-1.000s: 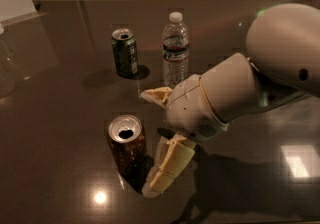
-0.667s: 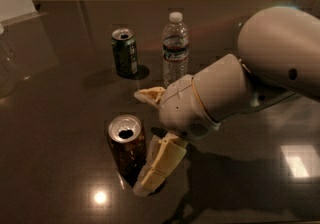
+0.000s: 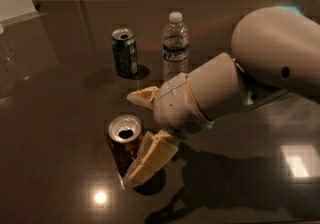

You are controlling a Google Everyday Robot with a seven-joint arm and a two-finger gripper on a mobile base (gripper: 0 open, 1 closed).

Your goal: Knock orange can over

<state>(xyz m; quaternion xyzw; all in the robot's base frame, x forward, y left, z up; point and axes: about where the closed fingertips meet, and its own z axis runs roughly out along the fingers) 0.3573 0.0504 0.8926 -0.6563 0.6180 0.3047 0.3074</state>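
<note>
The orange can [image 3: 121, 143] stands upright on the near part of the dark bench [image 3: 60, 118], its long axis vertical. The claw [image 3: 133, 139] is spread wide and holds nothing. One finger reaches past the can's far side, and the other lies against its near right flank. Seen from the wrist, the can lies toward the view's left, so a sweep that way should tip it.

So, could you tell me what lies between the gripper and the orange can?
Nothing. In the camera view the open gripper sits right at the orange can, and its nearer finger appears to rest against the can's right side.
</note>
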